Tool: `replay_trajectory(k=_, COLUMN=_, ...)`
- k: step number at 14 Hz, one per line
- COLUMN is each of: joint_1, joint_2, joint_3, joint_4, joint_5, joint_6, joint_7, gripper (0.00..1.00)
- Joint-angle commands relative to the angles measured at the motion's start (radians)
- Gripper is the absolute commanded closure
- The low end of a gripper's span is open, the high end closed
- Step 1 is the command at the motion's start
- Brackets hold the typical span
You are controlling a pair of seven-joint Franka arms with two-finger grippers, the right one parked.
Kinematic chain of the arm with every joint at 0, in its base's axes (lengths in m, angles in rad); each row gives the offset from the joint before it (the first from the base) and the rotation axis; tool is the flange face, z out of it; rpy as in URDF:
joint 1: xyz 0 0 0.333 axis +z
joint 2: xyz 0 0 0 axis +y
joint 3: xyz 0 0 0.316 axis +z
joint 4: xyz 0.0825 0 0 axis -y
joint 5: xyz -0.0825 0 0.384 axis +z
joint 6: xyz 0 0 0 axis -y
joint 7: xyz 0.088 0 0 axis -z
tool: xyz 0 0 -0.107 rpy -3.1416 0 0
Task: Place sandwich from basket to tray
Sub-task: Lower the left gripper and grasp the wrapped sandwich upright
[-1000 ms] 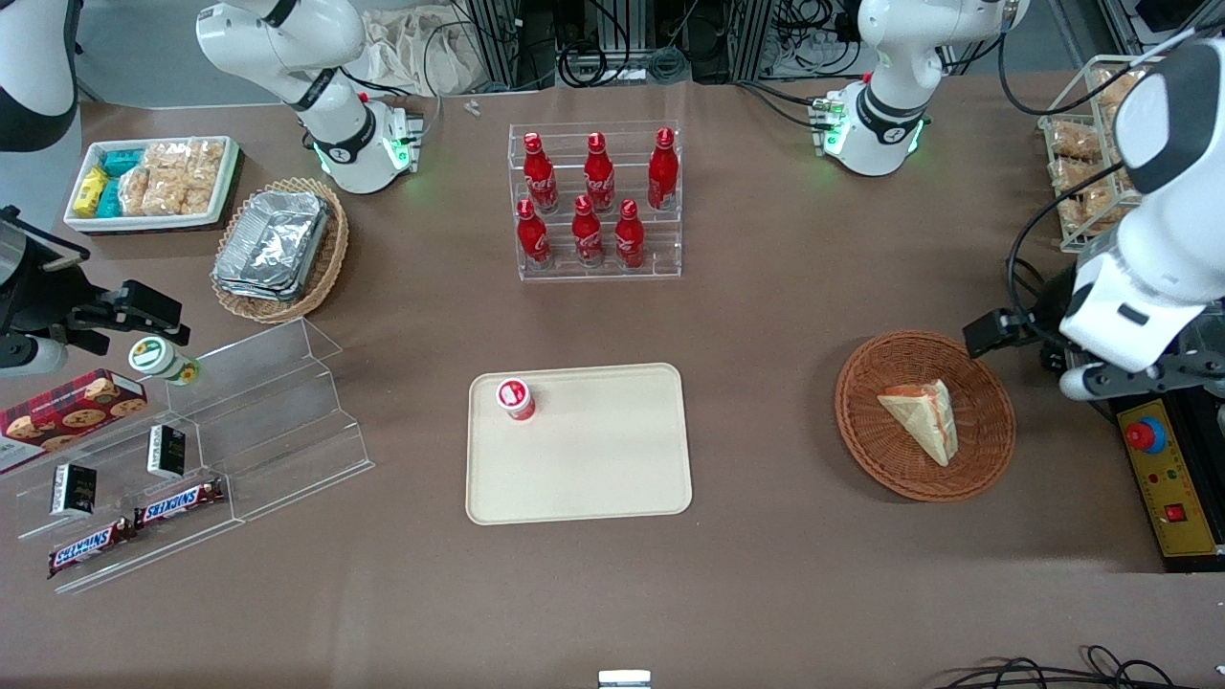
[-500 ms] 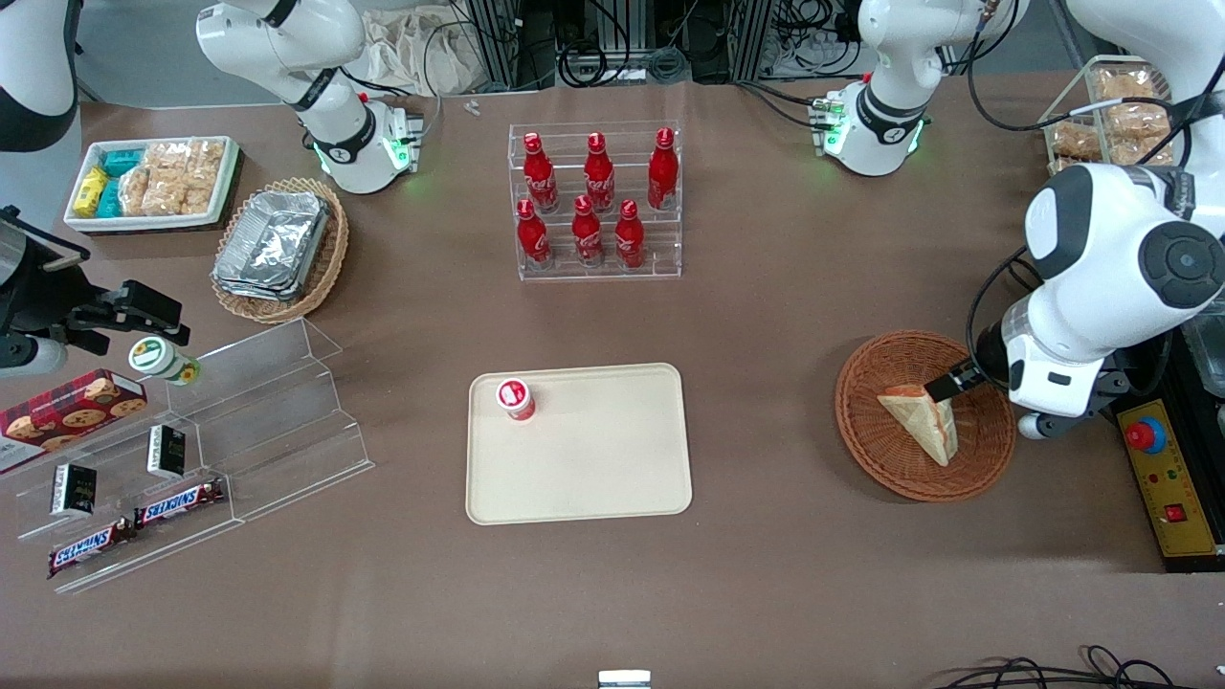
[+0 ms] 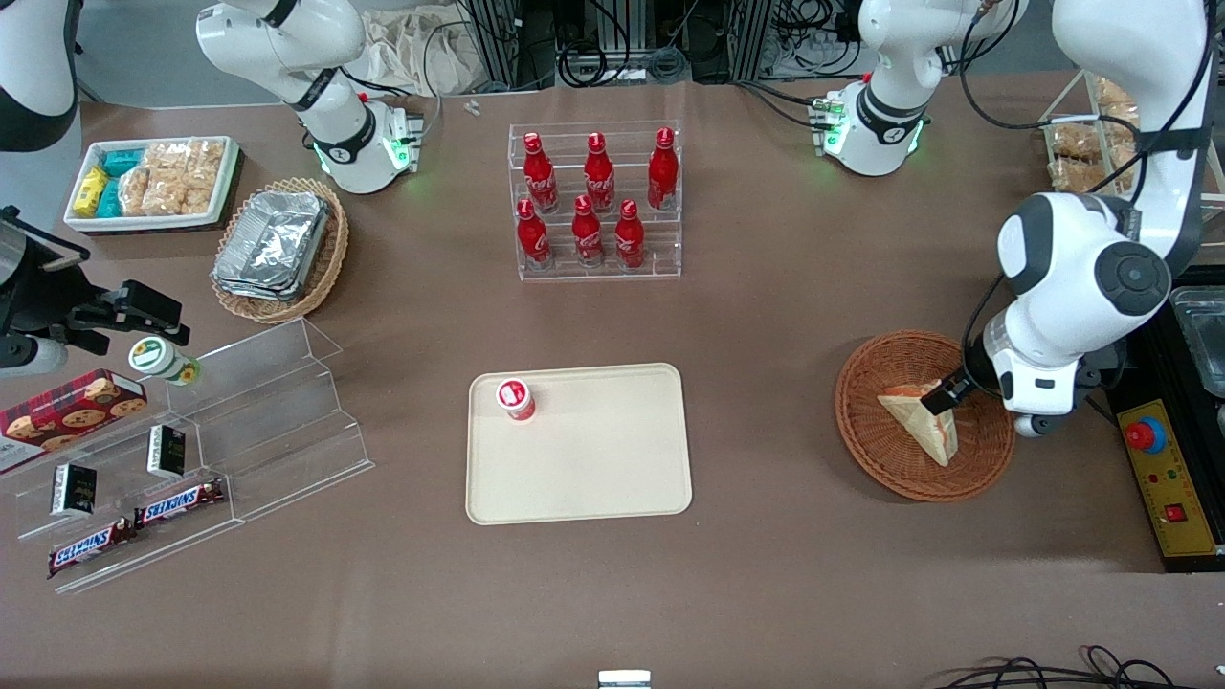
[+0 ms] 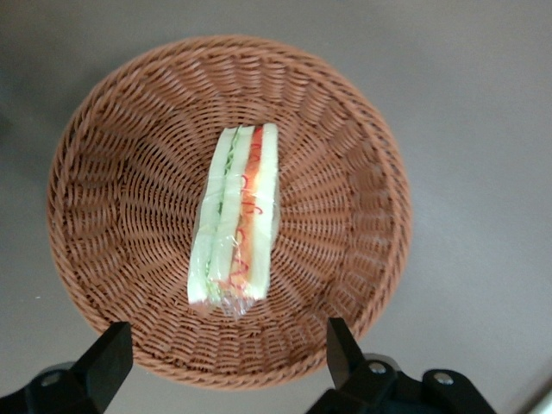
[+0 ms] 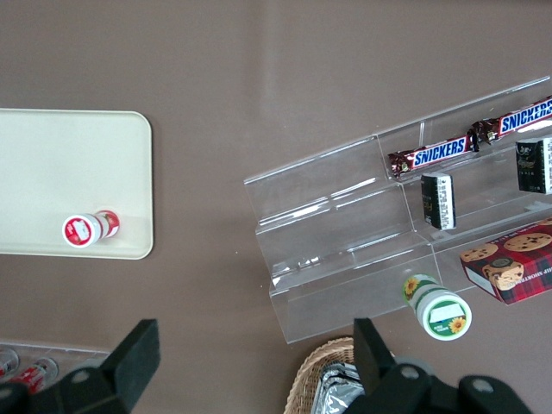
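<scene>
The sandwich (image 3: 924, 421) (image 4: 237, 216), a wrapped white wedge with red and green filling along its edge, lies in the round reddish-brown basket (image 3: 861, 431) (image 4: 103, 155). My left gripper (image 3: 943, 394) (image 4: 224, 358) hangs above the basket, over the sandwich's wider end. It is open wide with nothing between its fingers (image 4: 108, 362). The cream tray (image 3: 593, 459) (image 5: 69, 172) lies flat at the table's middle, well off toward the parked arm's end from the basket.
A small red-capped bottle (image 3: 515, 398) stands on the tray's corner. A rack of red bottles (image 3: 595, 206) is farther from the front camera. A yellow control box (image 3: 1163, 478) lies beside the basket. A clear stepped shelf (image 3: 239, 421) and a foil-tray basket (image 3: 282, 249) stand toward the parked arm's end.
My left arm has swung in from the table's edge toward the basket. The gripper now hangs over the sandwich. The sandwich and basket have not moved.
</scene>
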Motion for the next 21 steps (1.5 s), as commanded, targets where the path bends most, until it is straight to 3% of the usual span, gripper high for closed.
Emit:
replay_trajectory(k=1, joint_1=0.002, joint_2=0.048, joint_3=0.019, joint_4=-0.010, joint_5=0.014, joint_6=0.069, joint_7=-0.060, gripper=0.00)
replay_trajectory(k=11, joint_1=-0.004, joint_2=0.168, joint_3=0.019, joint_4=-0.014, joint_5=0.017, joint_6=0.138, joint_7=-0.135, gripper=0.01)
replay_trajectory(k=12, joint_1=-0.005, joint_2=0.185, joint_3=0.019, joint_4=-0.005, joint_5=0.017, joint_6=0.138, joint_7=-0.138, gripper=0.12)
replay_trajectory(k=15, joint_1=-0.011, joint_2=0.193, joint_3=0.017, joint_4=0.006, joint_5=0.017, joint_6=0.143, joint_7=-0.189, gripper=0.94)
replay_trajectory(k=16, joint_1=-0.013, joint_2=0.188, joint_3=0.016, joint_4=0.010, joint_5=0.017, joint_6=0.143, joint_7=-0.207, gripper=1.00)
replay_trajectory(k=21, joint_1=-0.066, joint_2=0.130, joint_3=0.014, joint_4=0.065, joint_5=0.018, joint_6=0.069, joint_7=-0.304, gripper=1.00)
